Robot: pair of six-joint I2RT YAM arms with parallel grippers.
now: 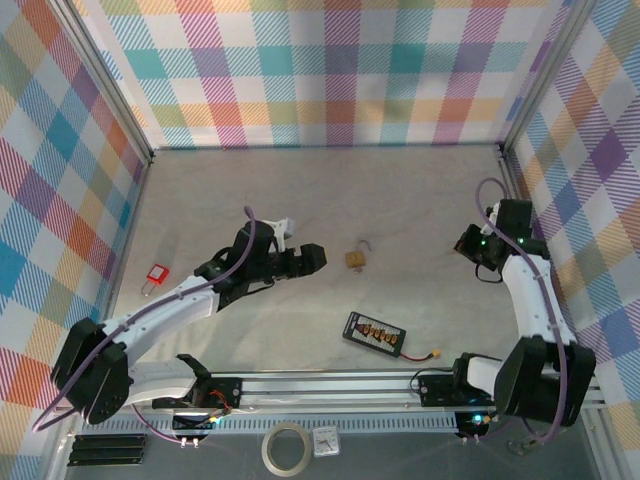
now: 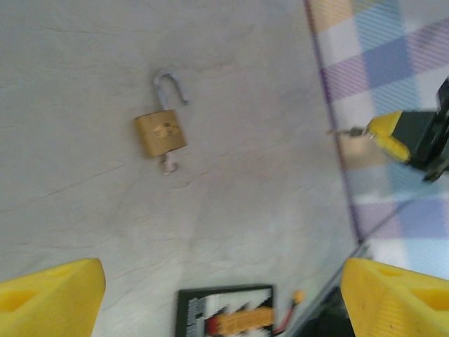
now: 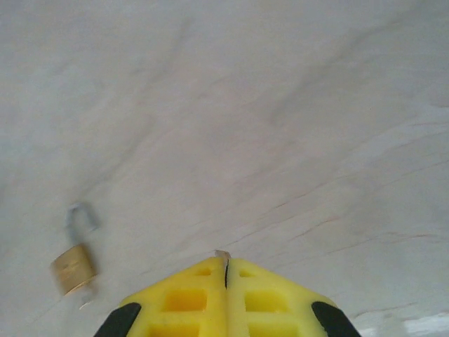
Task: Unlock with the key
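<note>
The brass padlock (image 1: 356, 259) lies mid-table with its shackle (image 2: 170, 88) swung open. A small pale stub (image 2: 168, 166) sticks out of its underside. My left gripper (image 1: 312, 258) hovers just left of the padlock, its yellow fingers (image 2: 49, 295) spread wide with nothing between them. My right gripper (image 1: 468, 243) hangs over the table's right side, well away from the padlock (image 3: 72, 269). It is shut on the tiny silvery key (image 3: 222, 253), which shows as a sliver past the fingertips. In the left wrist view the key (image 2: 346, 131) pokes out of the right gripper (image 2: 375, 130).
A red padlock (image 1: 155, 273) lies at the left near the plaid wall. A black board with orange connectors and a wire (image 1: 375, 333) sits in front of the brass padlock. A tape roll (image 1: 285, 447) and a small clock (image 1: 325, 440) rest beyond the rail.
</note>
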